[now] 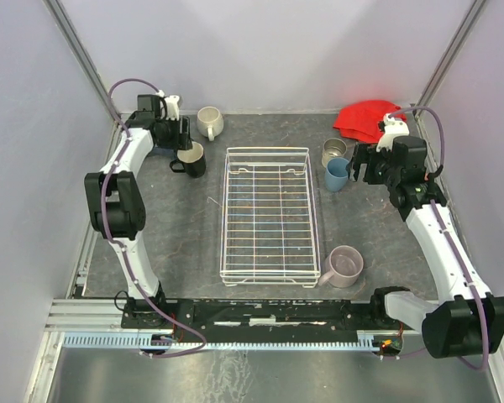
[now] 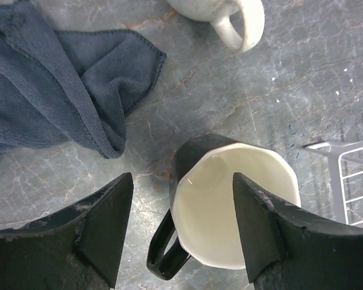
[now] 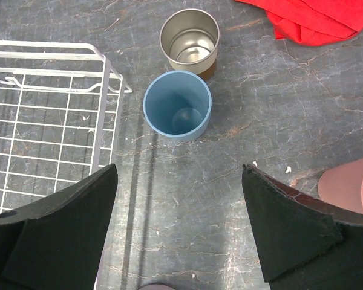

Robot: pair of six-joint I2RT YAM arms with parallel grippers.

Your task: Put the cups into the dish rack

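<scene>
Two sets of jaws stand wide apart, holding nothing. The left gripper hangs over the black mug, which sits left of the dish rack. The right gripper hangs short of the blue tumbler, which stands just beside the rack. The mug looks like glazed ceramic, stiff, slick and chippable, so pinching one wall at the rim seems safer than the handle. The tumbler looks light and easily tipped.
</scene>
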